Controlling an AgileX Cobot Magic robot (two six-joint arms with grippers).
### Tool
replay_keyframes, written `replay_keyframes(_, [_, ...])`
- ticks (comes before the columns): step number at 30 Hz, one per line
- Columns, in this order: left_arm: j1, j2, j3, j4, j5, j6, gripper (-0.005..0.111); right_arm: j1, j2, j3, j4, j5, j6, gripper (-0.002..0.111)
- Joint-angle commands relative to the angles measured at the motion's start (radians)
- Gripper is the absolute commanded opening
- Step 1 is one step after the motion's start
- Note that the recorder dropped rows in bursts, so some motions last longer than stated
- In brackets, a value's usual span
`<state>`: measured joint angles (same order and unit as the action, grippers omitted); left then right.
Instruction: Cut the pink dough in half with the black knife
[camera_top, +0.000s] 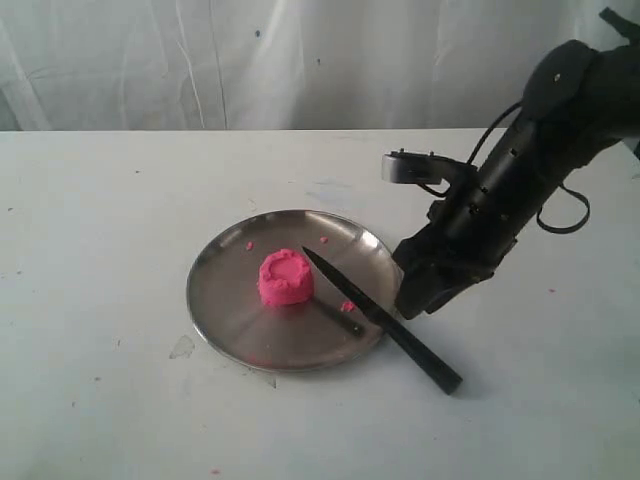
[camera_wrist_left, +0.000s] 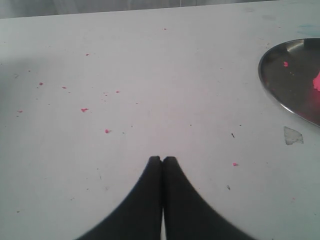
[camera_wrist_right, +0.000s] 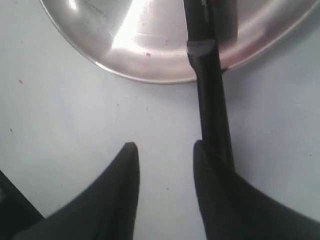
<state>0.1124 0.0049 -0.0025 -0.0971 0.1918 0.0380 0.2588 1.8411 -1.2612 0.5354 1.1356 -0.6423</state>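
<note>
The pink dough (camera_top: 286, 278) is one whole lump with a dented top, standing near the middle of the round metal plate (camera_top: 215, 325). The black knife (camera_top: 385, 320) lies slanted, its tip close to the dough, its blade over the plate and its handle across the plate's rim. My right gripper (camera_top: 415, 297) hangs low beside the handle. In the right wrist view this gripper (camera_wrist_right: 165, 149) is open with bare table in its gap, and the knife handle (camera_wrist_right: 211, 107) runs along the outside of one finger (camera_wrist_right: 202, 160). My left gripper (camera_wrist_left: 162, 160) is shut on nothing, over bare table away from the plate (camera_wrist_left: 280, 100).
Tiny pink crumbs (camera_wrist_left: 84, 109) dot the white table and the plate. A small torn patch (camera_wrist_left: 293, 135) marks the table by the plate's rim. A white curtain (camera_top: 300, 60) hangs behind the table. The right arm's cable (camera_top: 565, 215) loops above the table on the right.
</note>
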Motion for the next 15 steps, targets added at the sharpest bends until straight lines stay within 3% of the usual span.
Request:
replay_keyframes(1, [-0.007,-0.005,0.002,-0.003,-0.005,-0.004,0.000,0.008,0.000,0.030,0.004,-0.005,-0.066,0.037])
replay_keyframes(7, [-0.007,-0.005,0.002,-0.003,-0.005,-0.004,0.000,0.065,0.000,0.066,-0.095,-0.102,-0.081,0.044])
replay_keyframes(15, [-0.007,-0.005,0.002,-0.003,-0.005,-0.004,0.000,0.233,0.000,0.089,-0.463,-0.211,0.204,0.044])
